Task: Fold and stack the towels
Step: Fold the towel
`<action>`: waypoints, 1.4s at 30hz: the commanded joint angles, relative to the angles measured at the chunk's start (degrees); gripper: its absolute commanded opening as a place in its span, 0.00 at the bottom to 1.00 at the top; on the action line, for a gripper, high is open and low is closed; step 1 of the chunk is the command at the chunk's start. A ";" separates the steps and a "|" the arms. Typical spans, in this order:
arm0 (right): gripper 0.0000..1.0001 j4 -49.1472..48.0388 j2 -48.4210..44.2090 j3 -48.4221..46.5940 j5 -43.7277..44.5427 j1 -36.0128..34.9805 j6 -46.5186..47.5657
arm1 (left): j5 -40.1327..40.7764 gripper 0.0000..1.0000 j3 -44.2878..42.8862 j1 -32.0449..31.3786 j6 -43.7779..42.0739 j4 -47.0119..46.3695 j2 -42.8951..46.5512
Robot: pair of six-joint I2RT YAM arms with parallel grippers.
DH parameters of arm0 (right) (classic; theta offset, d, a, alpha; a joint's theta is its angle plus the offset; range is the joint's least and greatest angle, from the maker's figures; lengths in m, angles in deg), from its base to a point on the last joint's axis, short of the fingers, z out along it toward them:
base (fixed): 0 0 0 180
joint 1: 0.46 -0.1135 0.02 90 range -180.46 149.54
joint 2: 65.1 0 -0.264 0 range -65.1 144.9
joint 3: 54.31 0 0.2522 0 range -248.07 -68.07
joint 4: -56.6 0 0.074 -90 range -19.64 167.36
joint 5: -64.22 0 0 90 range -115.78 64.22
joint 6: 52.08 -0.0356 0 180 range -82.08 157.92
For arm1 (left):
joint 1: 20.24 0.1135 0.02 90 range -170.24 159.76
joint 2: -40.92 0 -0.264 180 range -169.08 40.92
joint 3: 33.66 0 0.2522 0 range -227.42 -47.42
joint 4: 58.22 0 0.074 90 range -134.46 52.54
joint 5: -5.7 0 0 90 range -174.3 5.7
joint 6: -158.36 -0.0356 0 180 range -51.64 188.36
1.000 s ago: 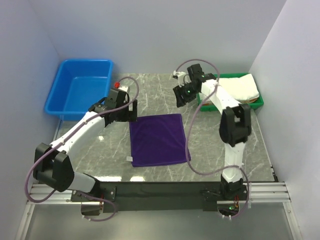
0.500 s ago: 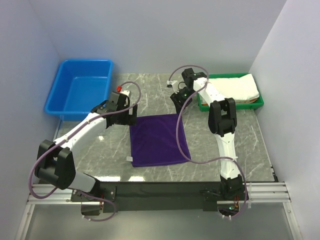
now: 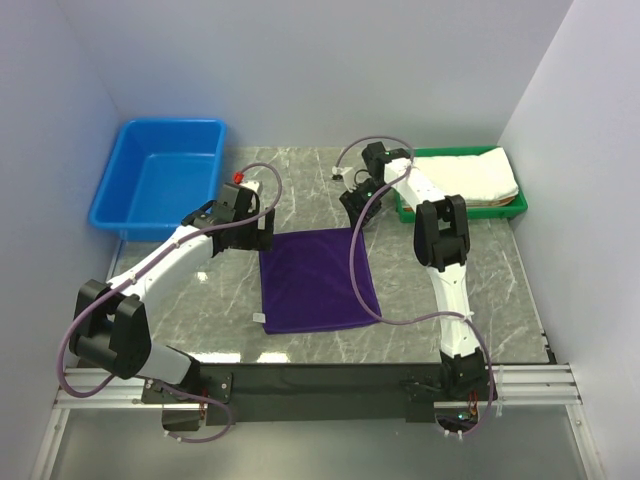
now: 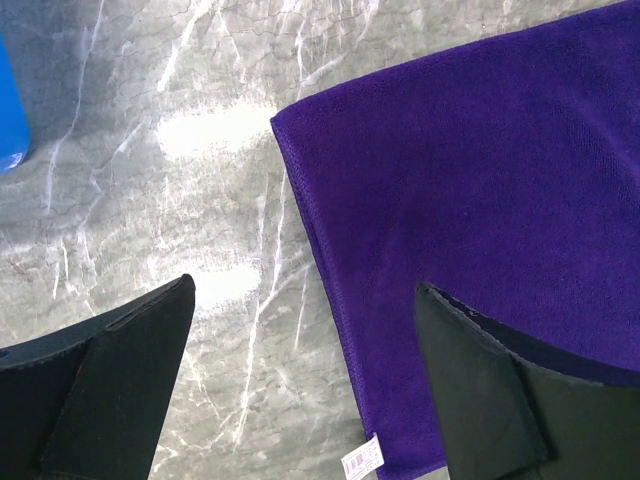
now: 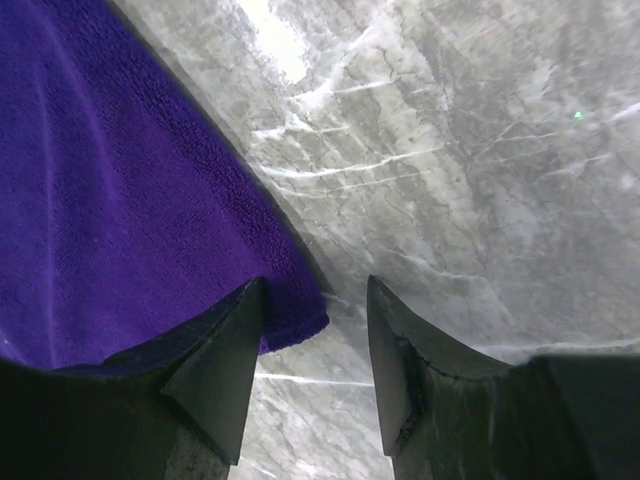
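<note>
Purple towel [image 3: 315, 280] lies flat mid-table [image 3: 450, 290], betw both arms. L gripper [image 4: 300, 290] is wide open and straddles the left edge near the far corner, one finger over cloth, one over bare top; lined up for a pinch, I'd say. R gripper [image 5: 315, 285] has jaws apart round the far-right corner, nothing clamped yet. White towel [image 3: 480, 172] sits in green tray [image 3: 510, 210].

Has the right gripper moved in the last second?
Yes. The right gripper shifted away from the green tray toward the far right corner of the purple towel.
</note>
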 commanded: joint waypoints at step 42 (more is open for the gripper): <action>0.00 -6.43 -4.81 12.48 3.09 -0.65 0.77 | -13.97 0.55 -26.77 6.26 -15.99 3.27 -32.98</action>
